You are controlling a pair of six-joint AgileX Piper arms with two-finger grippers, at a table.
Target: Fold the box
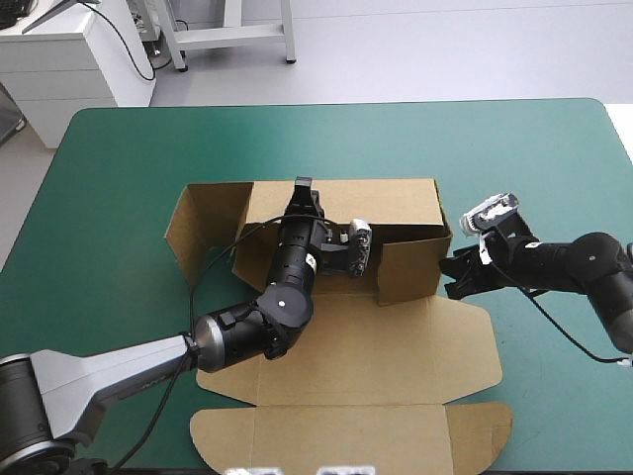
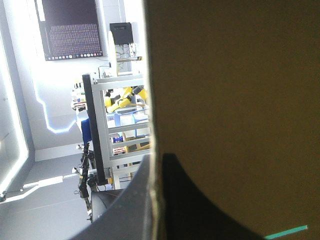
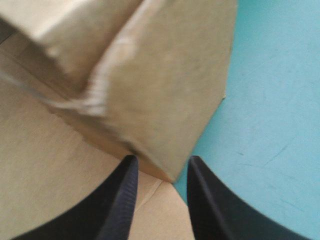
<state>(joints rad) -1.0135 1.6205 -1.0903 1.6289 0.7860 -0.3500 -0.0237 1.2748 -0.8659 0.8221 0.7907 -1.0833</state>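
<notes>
Left gripper (image 1: pixel 303 188) sat at the upper centre of the high view, on the top edge of the box's far wall (image 1: pixel 386 203). In the left wrist view its black fingers (image 2: pixel 125 210) were pressed almost together, pinching that sheet of board (image 2: pixel 240 100) between them. Right gripper (image 1: pixel 447 277) was at centre right of the high view, at the near right corner of the box (image 1: pixel 396 346). Its fingers (image 3: pixel 122 200) were slightly spread with nothing between them. The raised corner of the right side wall (image 3: pixel 165 90) was just ahead of the tips, over the teal-green cover (image 3: pixel 270 100). The box lay in the middle of the cover (image 1: pixel 119 178). Its far wall and right side wall (image 1: pixel 410 267) were up, and a flap (image 1: pixel 198 223) was splayed outward at the left end. Its remaining panels (image 1: pixel 346 435) lay flat toward the bottom of the frame. Left arm reached in from lower left across the flat board.
</notes>
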